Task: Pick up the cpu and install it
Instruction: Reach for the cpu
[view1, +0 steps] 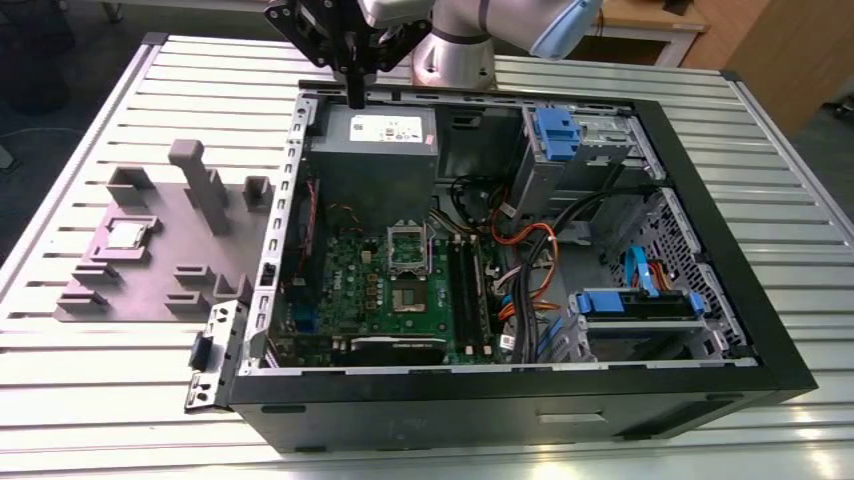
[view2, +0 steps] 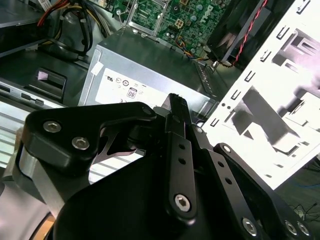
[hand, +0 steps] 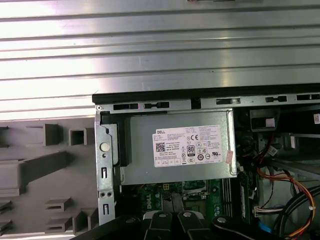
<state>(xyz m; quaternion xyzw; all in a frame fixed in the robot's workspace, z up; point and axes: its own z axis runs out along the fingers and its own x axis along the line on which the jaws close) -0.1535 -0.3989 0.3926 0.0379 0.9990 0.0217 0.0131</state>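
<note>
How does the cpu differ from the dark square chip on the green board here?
The cpu has a silvery top; the dark chip is dark. The cpu lies on the grey fixture outside the case, at the exterior view's left; the dark chip sits on the green board inside it. Both are flat and square.

The arm (view1: 497, 28) is entering at the top of the exterior view, its pale grey wrist joint (view1: 454, 55) sitting just behind the black gripper (view1: 356, 95), which is pointing straight down. Its fingers (view1: 356, 80) are pressing together into one narrow tip and gripping nothing. In the second wrist view the linkage bars (view2: 182, 165) are lying folded in against each other
</note>
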